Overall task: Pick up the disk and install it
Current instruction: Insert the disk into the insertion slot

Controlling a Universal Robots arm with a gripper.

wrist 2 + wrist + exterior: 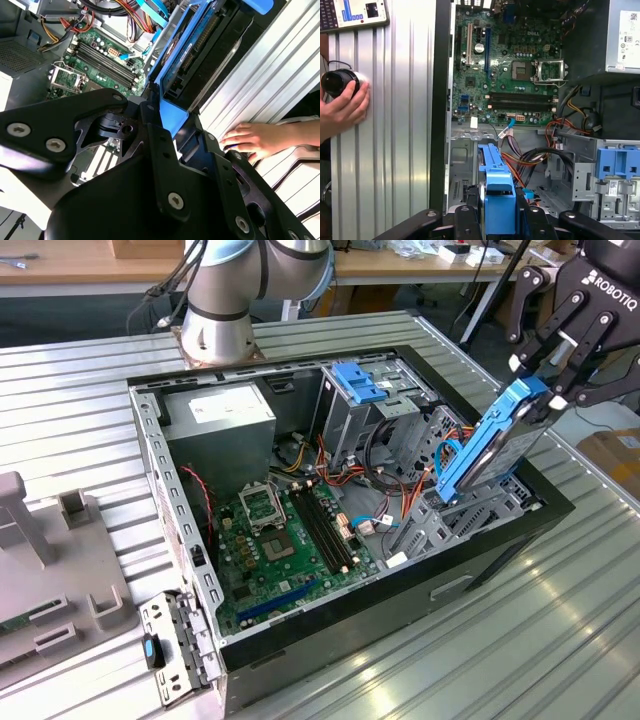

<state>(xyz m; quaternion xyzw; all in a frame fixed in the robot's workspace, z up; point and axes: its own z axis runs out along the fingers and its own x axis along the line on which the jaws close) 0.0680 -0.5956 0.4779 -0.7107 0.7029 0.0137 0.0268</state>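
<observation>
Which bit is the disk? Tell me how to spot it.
Find the open computer case on the ribbed table. At the exterior view's right, the black tool grips the disk, a slab standing tilted over the case. Its thin bright blue frame sets it apart.

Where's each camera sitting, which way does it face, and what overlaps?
Exterior view: off the arm, looking down on the open computer case; shows the arm's base and the gripper clamping the disk.
First wrist view: on the wrist, looking past the disk onto the motherboard; a person's hand on the table.
Second wrist view: on the wrist, looking along the gripper's links at the disk.
Both wrist views share disk, motherboard and hand.
</observation>
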